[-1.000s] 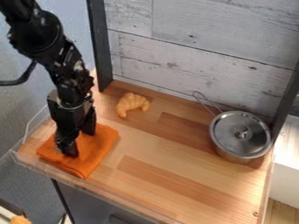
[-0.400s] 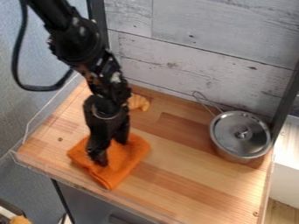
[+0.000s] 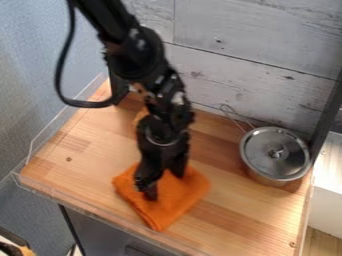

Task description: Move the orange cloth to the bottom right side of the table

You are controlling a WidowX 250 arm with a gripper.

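The black gripper points down over the orange cloth at the front middle of the wooden table. Its two fingers stand apart, with orange fabric visible between them, and their tips touch the cloth's upper surface. The cloth lies mostly flat and slightly turned, near the front edge. Part of its back side is hidden behind the gripper.
A metal pot with a lid stands at the right, its wire handle leaning toward the back wall. A croissant is mostly hidden behind the arm. Bare wood lies right of the cloth, and a clear rim borders the front.
The gripper and the orange cloth have moved together to the right and a little toward the front edge. The arm now covers most of the croissant.
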